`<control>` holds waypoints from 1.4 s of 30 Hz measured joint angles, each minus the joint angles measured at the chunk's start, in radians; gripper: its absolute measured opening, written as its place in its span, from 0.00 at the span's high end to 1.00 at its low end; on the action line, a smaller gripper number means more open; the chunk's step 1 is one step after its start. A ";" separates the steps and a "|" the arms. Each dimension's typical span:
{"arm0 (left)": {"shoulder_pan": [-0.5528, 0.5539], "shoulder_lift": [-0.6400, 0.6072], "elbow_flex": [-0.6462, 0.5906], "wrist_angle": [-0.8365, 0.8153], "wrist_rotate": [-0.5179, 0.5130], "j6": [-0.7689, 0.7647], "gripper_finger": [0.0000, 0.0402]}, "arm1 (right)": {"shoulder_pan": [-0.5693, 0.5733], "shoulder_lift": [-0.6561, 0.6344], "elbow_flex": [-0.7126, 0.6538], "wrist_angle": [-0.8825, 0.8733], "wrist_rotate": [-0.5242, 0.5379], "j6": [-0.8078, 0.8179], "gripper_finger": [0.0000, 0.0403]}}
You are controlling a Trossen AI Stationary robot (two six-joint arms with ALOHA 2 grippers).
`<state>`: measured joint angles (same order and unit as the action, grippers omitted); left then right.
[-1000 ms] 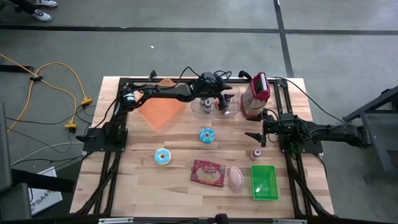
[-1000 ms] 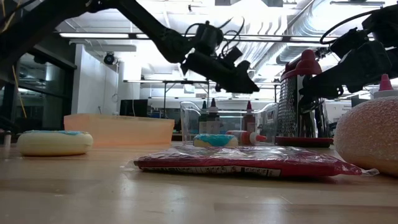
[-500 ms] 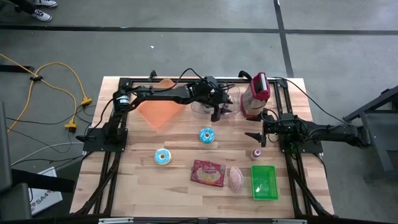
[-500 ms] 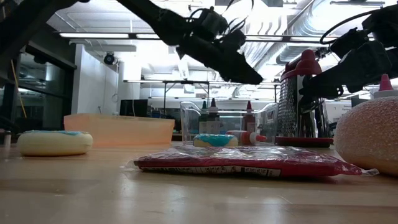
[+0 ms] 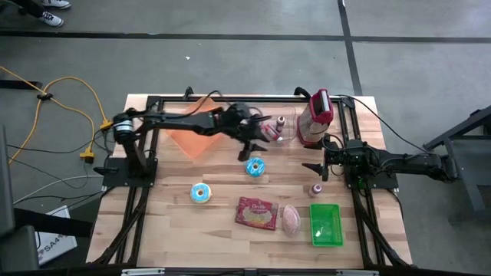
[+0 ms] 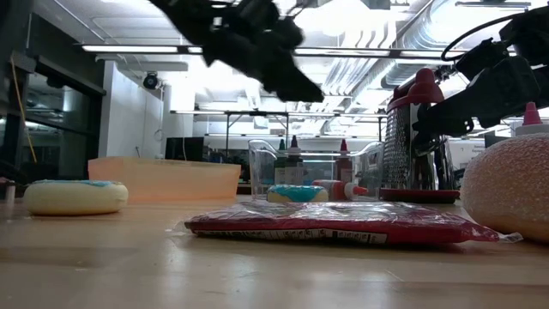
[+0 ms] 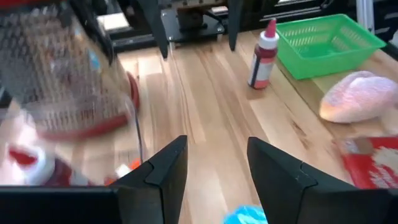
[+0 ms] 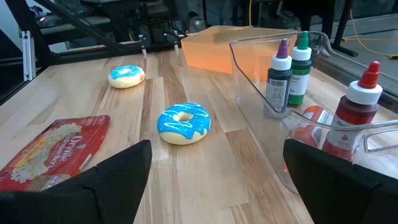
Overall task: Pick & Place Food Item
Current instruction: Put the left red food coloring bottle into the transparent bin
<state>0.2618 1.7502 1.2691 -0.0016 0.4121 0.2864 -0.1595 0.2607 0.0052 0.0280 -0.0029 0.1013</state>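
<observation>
I take the blue-iced doughnut (image 5: pixel 255 167) near the middle of the table as my target; it lies flat on the bare wood, just in front of the clear bin (image 8: pixel 323 134) of sauce bottles. A second blue doughnut (image 5: pixel 200 193) sits farther toward the left front, well apart.

My left gripper (image 5: pixel 255 139) hangs above the table between the clear bin and the target doughnut, empty. In the left wrist view its fingers (image 7: pixel 163 171) stand apart with bare wood between them and a sliver of blue icing at the frame's edge. The gap looks middling, and I judge it may be too narrow for the doughnut's full width. The right gripper (image 5: pixel 318 168) waits wide open and empty on the right side, beside a small red bottle (image 5: pixel 316 188).

I expect the doughnut to be light and soft or rubbery, with glossy icing that could slip. It is a ring, so it has no long axis and points nowhere; its hole faces straight up. I would pinch across one side of the ring, one finger in the hole, or span the outer rim with wider jaws.
</observation>
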 joint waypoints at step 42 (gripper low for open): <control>-0.231 -0.525 -0.823 0.534 -0.119 -0.256 0.61 | 0.000 0.000 0.000 0.003 0.000 0.000 0.12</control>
<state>0.0310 1.2255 0.4465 0.5327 0.2928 0.0303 -0.1593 0.2609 0.0055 0.0311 -0.0029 0.1013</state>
